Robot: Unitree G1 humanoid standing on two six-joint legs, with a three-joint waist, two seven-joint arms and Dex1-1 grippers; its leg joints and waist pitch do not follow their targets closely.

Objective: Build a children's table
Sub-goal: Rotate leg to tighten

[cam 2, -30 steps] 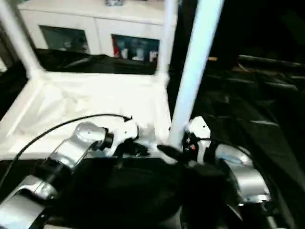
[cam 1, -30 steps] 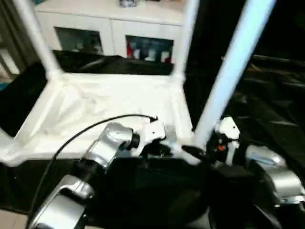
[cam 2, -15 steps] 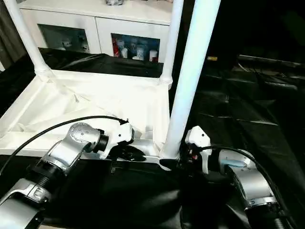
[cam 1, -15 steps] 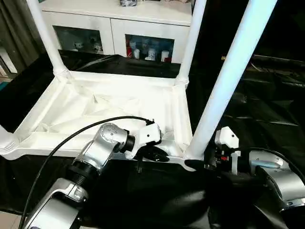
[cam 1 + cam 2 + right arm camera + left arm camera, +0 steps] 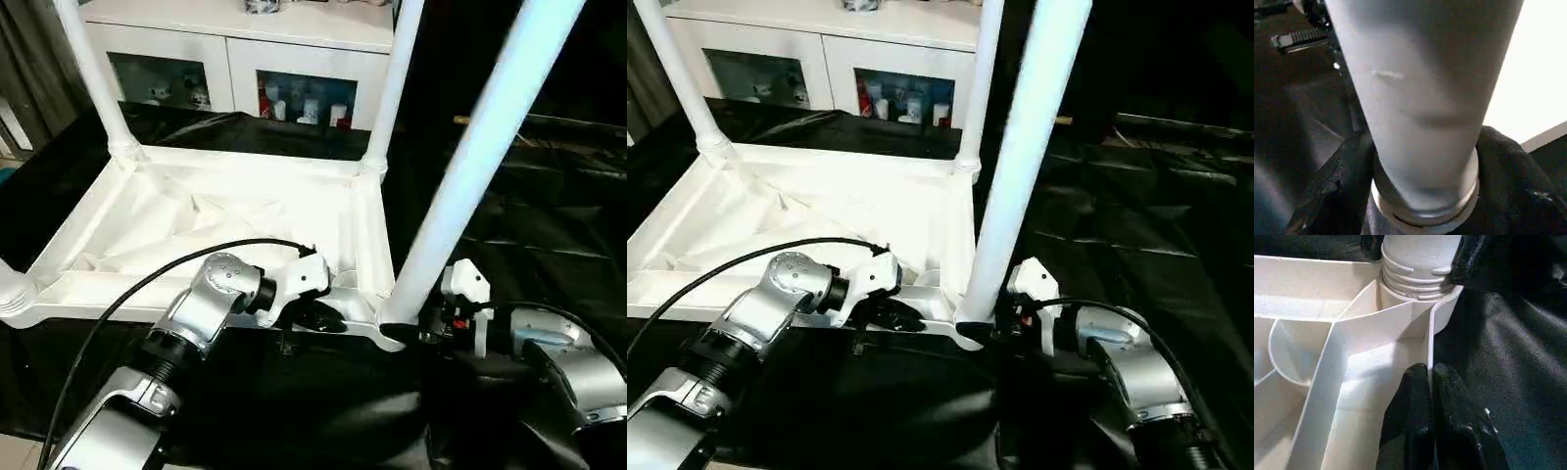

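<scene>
The children's table (image 5: 225, 235) lies upside down on the black-draped tabletop (image 5: 549, 225), its ribbed underside facing up, near the front edge just ahead of the robot. Two legs already stand upright in the far corner sockets: one at the far left (image 5: 93, 78), one at the far right (image 5: 392, 88). At the near left corner the base of another white tube (image 5: 12, 289) shows at the picture's edge, so that leg seems to be in place too, though little of it can be seen.

The fourth leg (image 5: 470, 166) stands in the near right corner socket (image 5: 1418, 281), leaning a little to the right. In the left wrist view its threaded collar sits above the socket rim with several ridges exposed, so I judge it not fully driven home.

The right gripper (image 5: 423, 331) reaches in at the foot of this leg; in its wrist view its black fingers (image 5: 1339, 188) sit on either side of the tube, spread about as wide as the leg, and whether they press on it I cannot tell. The left gripper (image 5: 1431, 382) has its fingers pressed together, pinching the thin white wall of the top's near edge beside that corner.

So the build looks nearly complete. What remains, as I read it, is seating the last leg firmly and straight, then turning the table onto its feet.
</scene>
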